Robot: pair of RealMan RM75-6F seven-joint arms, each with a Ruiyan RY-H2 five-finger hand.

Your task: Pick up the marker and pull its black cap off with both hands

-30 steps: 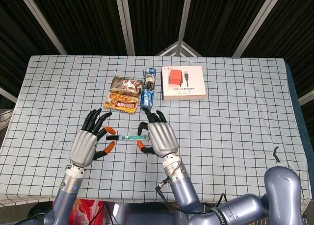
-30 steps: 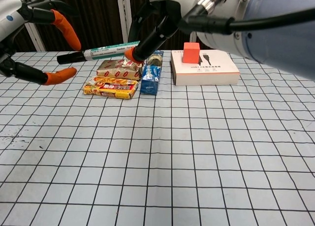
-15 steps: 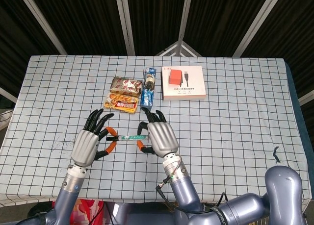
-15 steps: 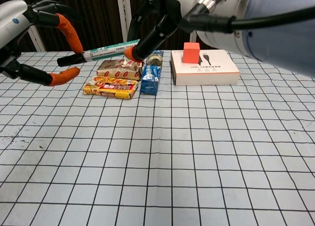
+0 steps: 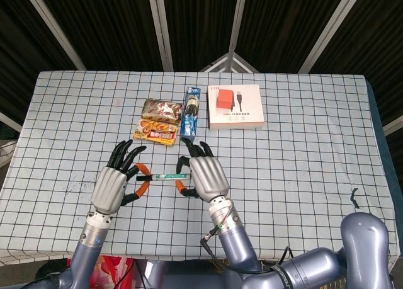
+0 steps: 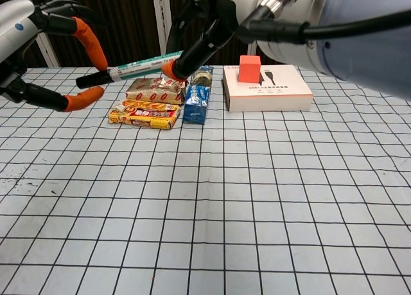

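Marker [image 6: 142, 65] held above table [image 5: 302, 150], long axis left–right | right hand [image 5: 203, 172] grips body | black cap [image 6: 90, 81] at left end, between left hand's [image 5: 116, 182] spread, not yet closed fingertips [image 6: 96, 92].

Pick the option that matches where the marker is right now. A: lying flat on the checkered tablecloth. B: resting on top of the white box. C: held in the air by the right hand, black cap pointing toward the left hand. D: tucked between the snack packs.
C: in the chest view the marker is off the cloth, gripped by the right hand, its black cap between the left hand fingertips.
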